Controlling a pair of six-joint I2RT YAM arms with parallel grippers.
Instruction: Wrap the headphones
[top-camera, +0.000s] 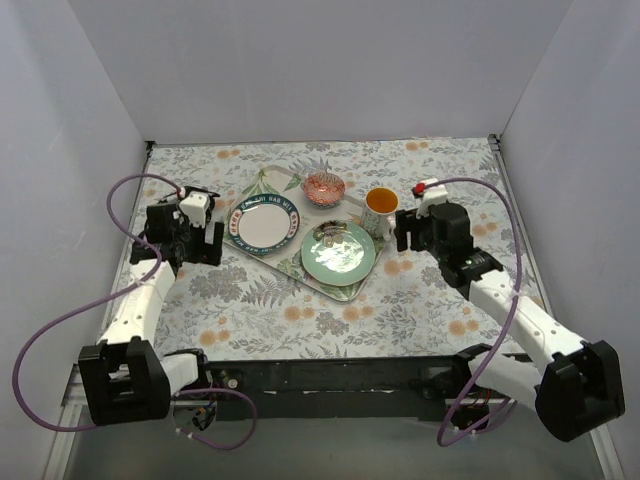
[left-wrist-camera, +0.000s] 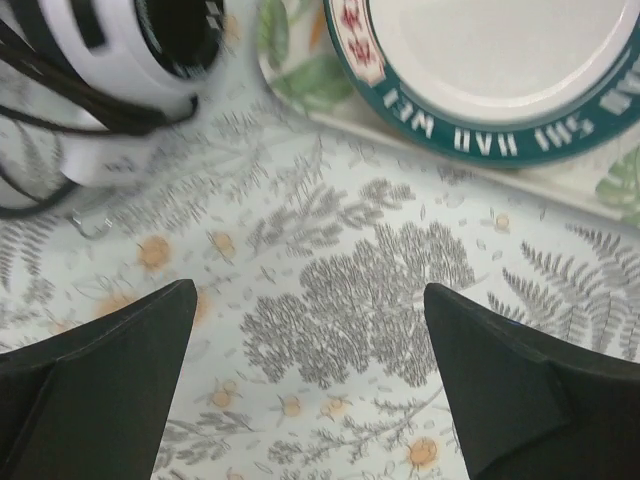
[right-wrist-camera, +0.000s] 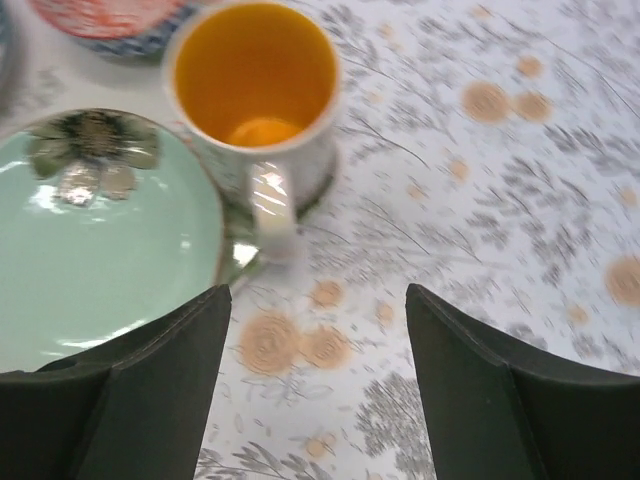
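Floral tablecloth (top-camera: 250, 300) shows between the parted jaws of the left gripper (left-wrist-camera: 308, 295), the headphones (left-wrist-camera: 130, 50) just ahead at upper left, well apart from the less widely parted right gripper (right-wrist-camera: 318, 295).

A robot lab booth rather than a home: plain grey walls (top-camera: 330, 70) box in a floral-clothed table (top-camera: 300, 320), with robot arms (top-camera: 140, 300) bolted at six o'clock.

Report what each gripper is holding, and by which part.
Nothing. The left gripper and right gripper are both open over the tablecloth; the headphones lie untouched ahead of the left one.
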